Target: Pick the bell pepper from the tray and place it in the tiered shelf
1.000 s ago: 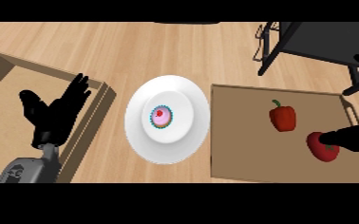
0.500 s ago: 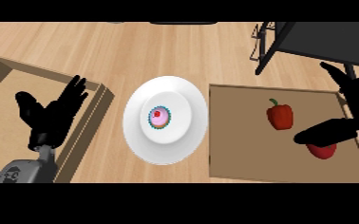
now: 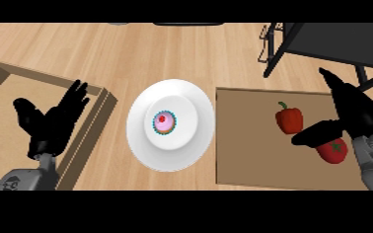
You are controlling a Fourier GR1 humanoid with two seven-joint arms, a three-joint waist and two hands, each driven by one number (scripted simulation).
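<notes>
A red bell pepper (image 3: 289,118) with a green stem lies on the brown tray (image 3: 247,143) at the right. My right hand (image 3: 348,112) hovers just right of it, open, fingers pointing up and thumb stretched left below the pepper, not touching it. A red tomato (image 3: 334,150) lies under that hand, partly hidden by the thumb. The black tiered shelf (image 3: 320,39) stands at the top right, beyond the tray. My left hand (image 3: 53,123) rests open at the left, fingers up.
A white plate (image 3: 146,128) holding a pink cupcake (image 3: 164,122) sits in the middle of the wooden counter. A wooden box (image 3: 87,128) lies under my left hand at the left edge.
My right hand has come further into view from the right edge, rising over the tomato and nearing the pepper with its fingers spread. The left hand has barely moved.
</notes>
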